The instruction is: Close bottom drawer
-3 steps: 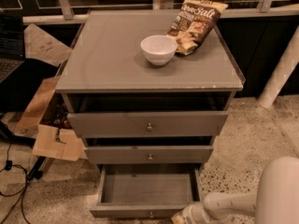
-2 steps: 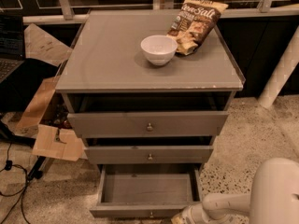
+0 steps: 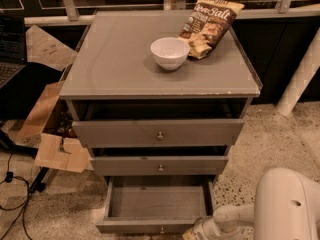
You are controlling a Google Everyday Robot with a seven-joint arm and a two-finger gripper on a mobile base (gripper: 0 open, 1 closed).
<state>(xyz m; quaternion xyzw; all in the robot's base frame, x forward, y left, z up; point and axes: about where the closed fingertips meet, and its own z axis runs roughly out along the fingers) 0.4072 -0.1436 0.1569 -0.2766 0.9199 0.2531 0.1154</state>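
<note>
One pincer (image 3: 193, 232), low right, beside open bottom drawer (image 3: 157, 202)

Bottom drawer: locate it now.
The bottom drawer stands open under the middle drawer, low in the camera view; the hand is at its front right corner.

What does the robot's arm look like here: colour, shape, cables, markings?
The arm is white: a bulky rounded shell with one small dark hole, narrowing to a slim tube. The gripper, cream and ringed, sits at the picture's bottom edge by the right front corner of the bottom drawer. No cables or markings show.
</note>
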